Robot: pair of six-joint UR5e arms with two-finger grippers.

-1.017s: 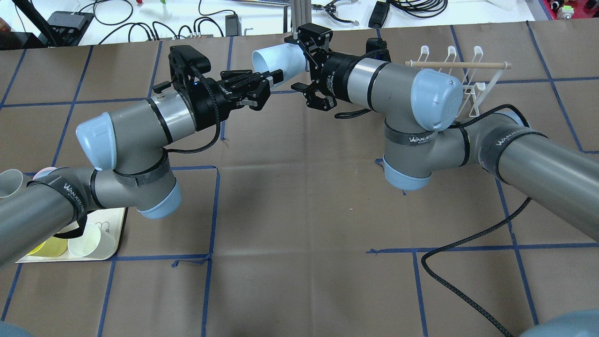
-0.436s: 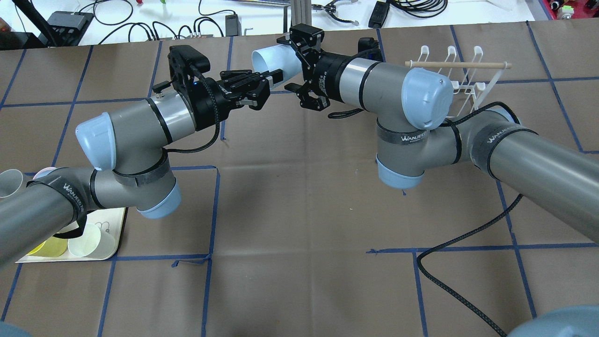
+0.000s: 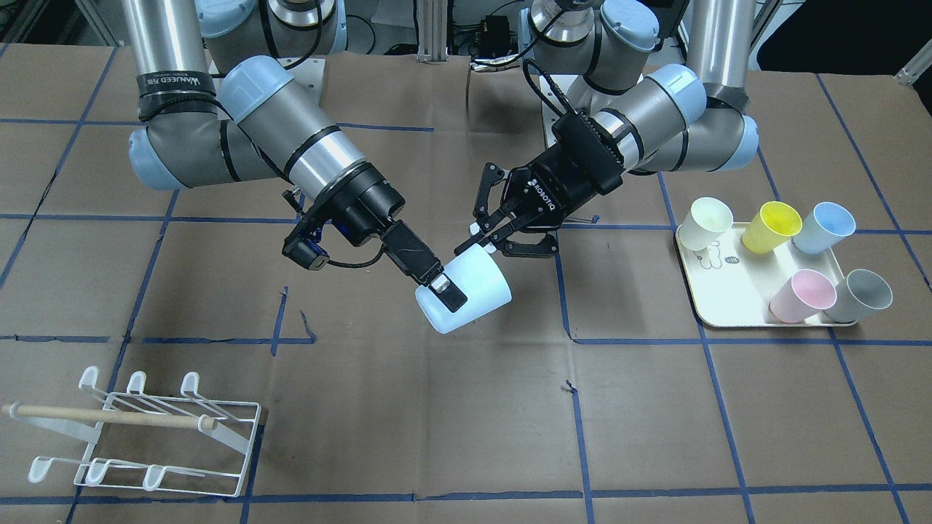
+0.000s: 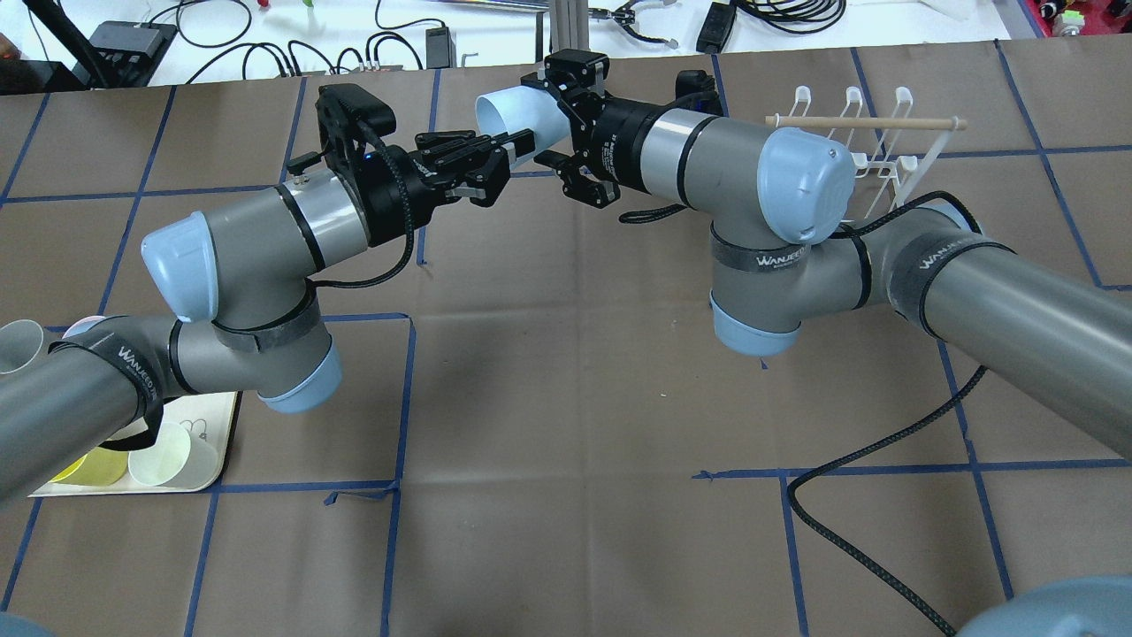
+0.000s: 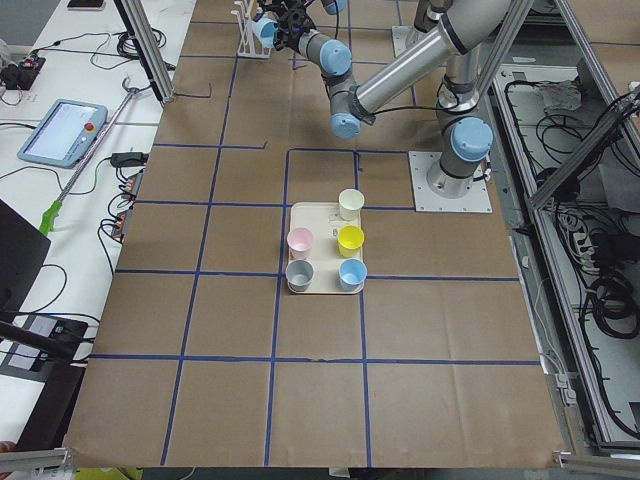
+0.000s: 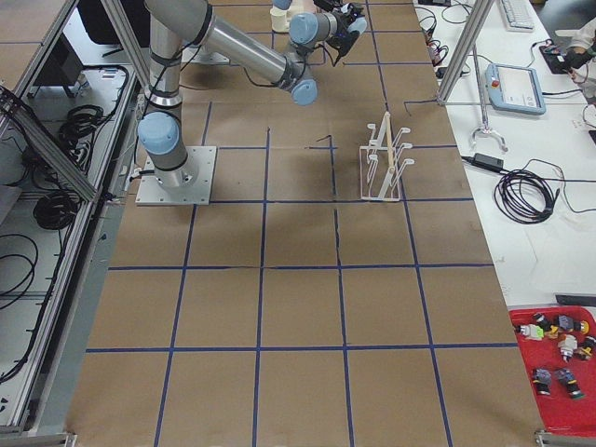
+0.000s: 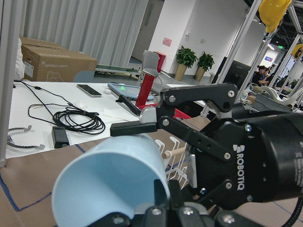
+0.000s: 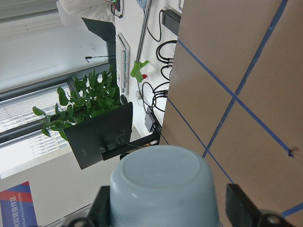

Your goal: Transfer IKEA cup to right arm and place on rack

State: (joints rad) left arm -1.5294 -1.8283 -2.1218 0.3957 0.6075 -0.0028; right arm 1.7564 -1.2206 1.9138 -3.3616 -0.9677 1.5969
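I have the IKEA cup [image 3: 473, 295] in mid-air above the middle of the table [image 3: 437, 451], lying on its side between the two arms. The left gripper [image 4: 517, 146] is pinched on its rim, one finger inside the mouth and one outside. The right gripper [image 4: 553, 117] straddles the base end with its fingers spread. In the right wrist view there are slim gaps on both sides of the cup, so I judge it has no hold yet.

I expect the cup to be light, thin-walled plastic: stiff enough, smooth, and tapered. A squeeze near the narrow base may make it slide out toward the base. I would take hold across the wall a little up from the base, with moderate force. I would let go of the rim only once that hold is firm.

In the front-facing view, the tray [image 3: 728, 313] lies at 3 o'clock from the cup. It carries five upright cups: cream [image 3: 710, 222], yellow [image 3: 775, 225], blue [image 3: 826, 225], pink [image 3: 801, 295] and grey [image 3: 859, 295]. I can see nothing inside any of them. The rack [image 3: 145, 437] sits at 8 o'clock, well apart, with a wooden dowel [image 3: 102, 416] across it.
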